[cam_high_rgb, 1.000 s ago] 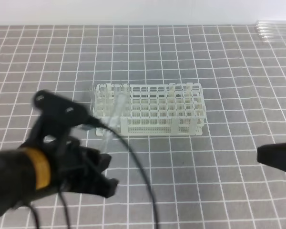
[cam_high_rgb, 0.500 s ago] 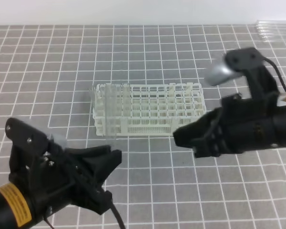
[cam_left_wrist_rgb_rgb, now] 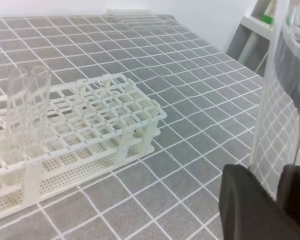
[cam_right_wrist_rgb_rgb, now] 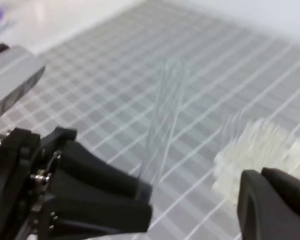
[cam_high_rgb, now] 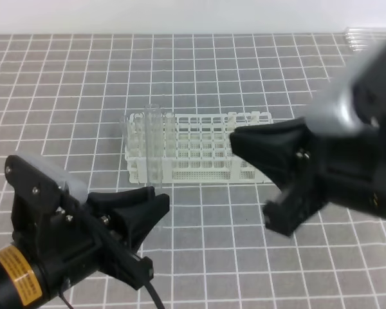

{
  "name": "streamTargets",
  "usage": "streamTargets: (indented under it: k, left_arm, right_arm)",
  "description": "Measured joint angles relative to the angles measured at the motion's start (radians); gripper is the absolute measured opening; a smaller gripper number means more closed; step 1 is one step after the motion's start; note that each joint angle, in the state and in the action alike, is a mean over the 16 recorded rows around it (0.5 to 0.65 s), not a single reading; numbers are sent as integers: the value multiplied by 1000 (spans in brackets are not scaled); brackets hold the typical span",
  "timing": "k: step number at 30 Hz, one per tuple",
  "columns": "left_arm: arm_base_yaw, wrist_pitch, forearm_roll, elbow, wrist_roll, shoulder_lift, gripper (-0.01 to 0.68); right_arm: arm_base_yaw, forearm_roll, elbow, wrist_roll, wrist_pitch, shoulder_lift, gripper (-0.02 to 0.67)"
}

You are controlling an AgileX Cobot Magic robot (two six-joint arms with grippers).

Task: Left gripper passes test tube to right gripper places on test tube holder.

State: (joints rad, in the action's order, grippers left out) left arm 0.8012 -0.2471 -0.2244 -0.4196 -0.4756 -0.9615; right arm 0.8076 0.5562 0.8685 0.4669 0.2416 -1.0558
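Looming nearer, right gripper point(cam_high_rgb: 270, 177) now hides test tube holder point(cam_high_rgb: 199, 151) end.

Right gripper point(cam_high_rgb: 270, 177) has swung from the right edge toward frame centre, now larger and blurred, overlapping the test tube holder point(cam_high_rgb: 186, 151) (its right end). Left gripper point(cam_high_rgb: 148, 222), lower left, has turned upright, raising the test tube point(cam_high_rgb: 156, 145) near vertical.
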Motion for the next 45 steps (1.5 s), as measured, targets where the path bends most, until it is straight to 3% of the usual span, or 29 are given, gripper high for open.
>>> streamTargets:
  k: [8,14,21,36,45]
  left_arm:
    - [0,-7,1,0,10,-6,47]
    - [0,-18,0,0,10,-36,52]
    - [0,-85,-6,0,10,-101,41]
    - [1,-206,-53,0,30,-162,75]
    - [1,-255,-59,0,49,-163,87]
  right_arm:
    - [159,-23,-245,96,-474,113,-13]
    - [233,-29,-345,88,-678,135,-10]
    - [254,-30,-308,27,-657,101,47]
    - [254,53,-155,4,-578,-62,383]
    - [254,99,-115,-10,-657,-160,425]
